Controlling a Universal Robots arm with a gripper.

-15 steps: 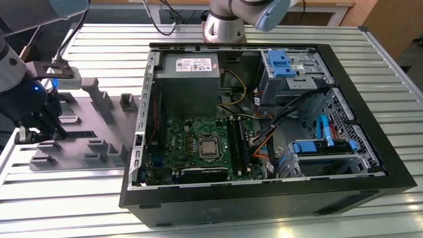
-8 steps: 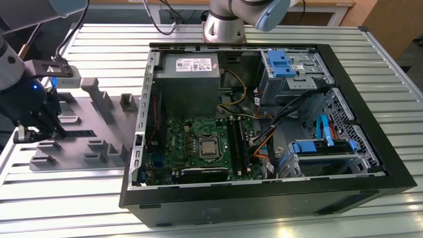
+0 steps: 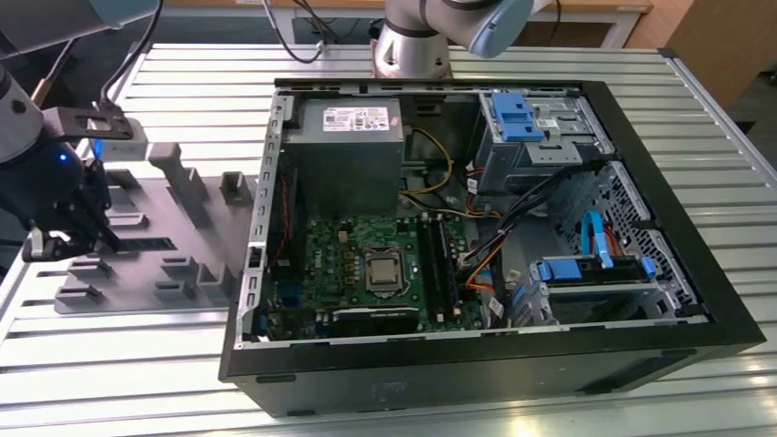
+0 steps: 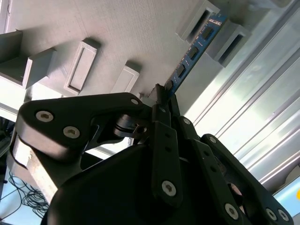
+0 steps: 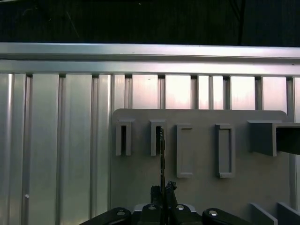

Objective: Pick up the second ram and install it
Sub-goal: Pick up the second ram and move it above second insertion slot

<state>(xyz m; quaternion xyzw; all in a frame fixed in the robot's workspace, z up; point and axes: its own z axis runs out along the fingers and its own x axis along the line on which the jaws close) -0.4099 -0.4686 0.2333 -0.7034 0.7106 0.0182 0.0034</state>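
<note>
Gripper point(image 3: 71, 238) and dark wrist hang over the grey holder tray point(image 3: 127, 273), which lies by the table point(image 3: 122, 364) edge on the exterior view's left. This view gives the layout, and the grasp itself is told by the wrist views.

In the second wrist view the gripper point(image 4: 161, 93) has its black fingers point(image 4: 165, 108) clenched on the near end of the second ram point(image 4: 194, 49). The ram is a thin blue-green board with a row of black chips. It runs away from the fingers to a pair of raised blocks on the holder tray point(image 4: 117, 28).

In the first wrist view the same stick point(image 5: 162, 161) is seen edge-on as a thin dark line. It runs from the gripper point(image 5: 163, 190) to one of the narrow upright slots of the tray point(image 5: 201, 187), with the ribbed metal table point(image 5: 70, 140) beyond. Whether its far end is seated in that slot or just clear of it cannot be told.

Further toward the exterior view's right, an open black computer case point(image 3: 486, 364) takes up the middle of the table. Inside it are a grey power supply point(image 3: 344, 155) and a green motherboard point(image 3: 364, 264), then blue drive brackets point(image 3: 522, 114) on the side nearest the table's right edge. The base of another arm point(image 3: 413, 50) stands at the far edge of the table, behind the case.
</note>
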